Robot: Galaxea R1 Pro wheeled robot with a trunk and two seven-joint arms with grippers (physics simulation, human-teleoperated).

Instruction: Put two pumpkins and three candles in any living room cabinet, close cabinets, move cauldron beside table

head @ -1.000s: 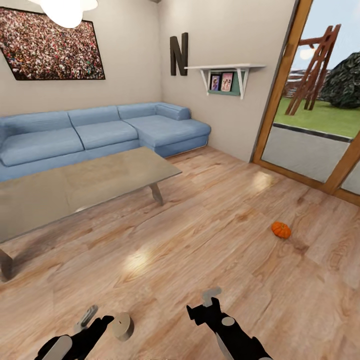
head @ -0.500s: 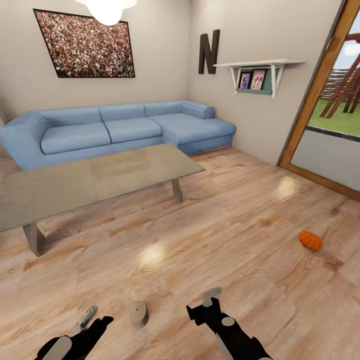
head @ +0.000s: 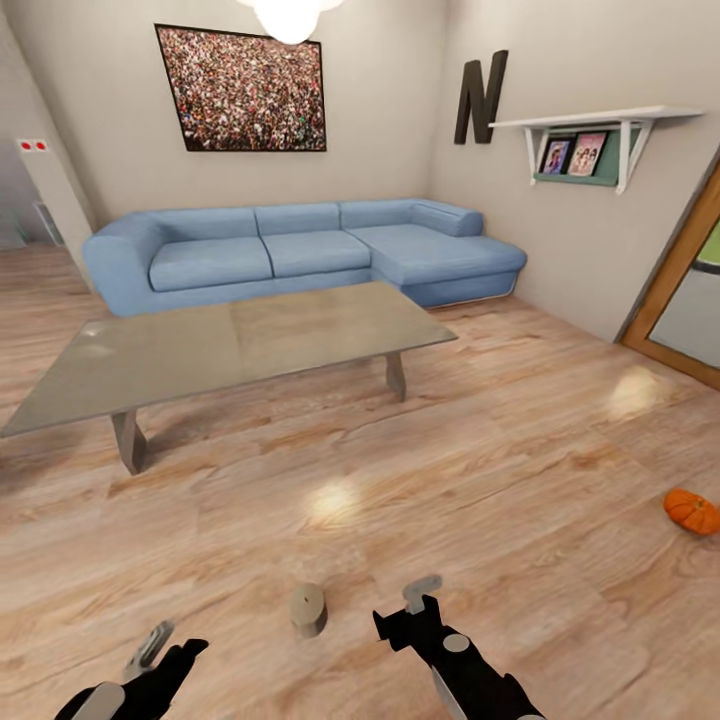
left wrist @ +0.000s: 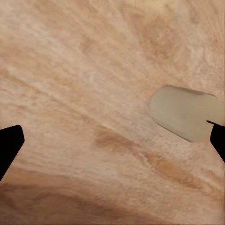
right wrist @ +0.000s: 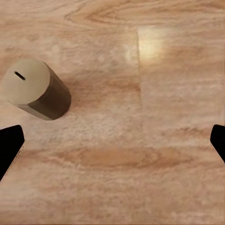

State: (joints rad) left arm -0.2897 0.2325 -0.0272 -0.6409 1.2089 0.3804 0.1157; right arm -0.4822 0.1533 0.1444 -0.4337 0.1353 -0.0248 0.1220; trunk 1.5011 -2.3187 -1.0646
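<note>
The living room lay open before the robot: light plank floor (head: 520, 440), pale walls, a blue corner sofa (head: 300, 250) under a framed crowd picture (head: 245, 90), and a long low grey table (head: 230, 345) in front of it. One candle (head: 308, 608), a short beige cylinder with a dark wick slot in its top, stood upright on the floor just ahead of the robot, between its two arms; it also showed from the left wrist (left wrist: 185, 112) and from the right wrist (right wrist: 35, 93). A pumpkin (head: 692, 511) sat on the floor well off to the robot's right, near the glazed door. Over the last second the whole view had swung leftward, so the sofa and table slid across the picture, the pumpkin drifted toward the right edge and the candle came from near the left arm to the middle; that was the robot turning, not the things moving. The left tool (head: 160, 650) and the right tool (head: 415, 605) both hung low over the floor with fingers spread wide and nothing held. I judged the robot was squaring up to the candle, with no cabinet in sight and no grasp begun.
</note>
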